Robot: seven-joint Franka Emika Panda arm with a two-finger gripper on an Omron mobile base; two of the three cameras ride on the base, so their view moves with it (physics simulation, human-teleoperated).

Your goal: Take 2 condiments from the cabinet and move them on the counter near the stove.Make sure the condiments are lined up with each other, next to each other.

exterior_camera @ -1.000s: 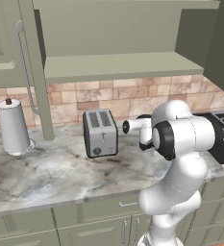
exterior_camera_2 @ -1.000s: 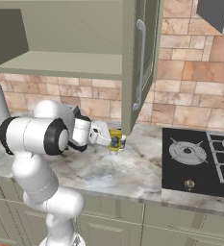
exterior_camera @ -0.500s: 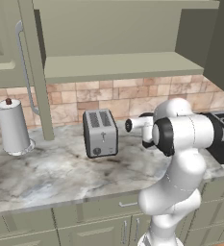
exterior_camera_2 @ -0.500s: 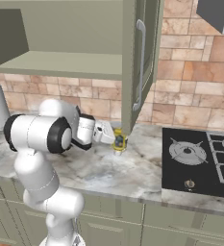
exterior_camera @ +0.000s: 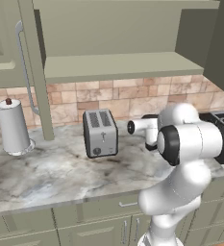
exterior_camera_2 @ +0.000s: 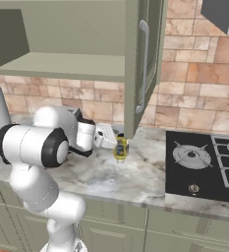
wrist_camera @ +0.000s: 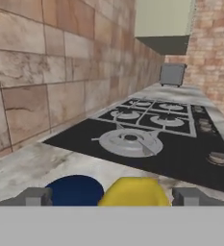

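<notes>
Apparently nearly finished, the pincer (wrist_camera: 111, 196) stands wide open, gripping nothing, with the yellow squeeze bottle (wrist_camera: 131, 191) and the blue-lidded jar (wrist_camera: 76, 191) side by side between its tips on the counter (exterior_camera_2: 135, 172), the stove (wrist_camera: 152, 139) just ahead; only withdrawal looks left.

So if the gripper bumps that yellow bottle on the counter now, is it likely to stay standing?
Probably not reliably. The yellow bottle looks slim and upright on a small base, so a sideways nudge could tip it. The counter looks glossy, so it may also slide. The blue-lidded jar close beside it might stop a fall that way, or get knocked itself.
</notes>
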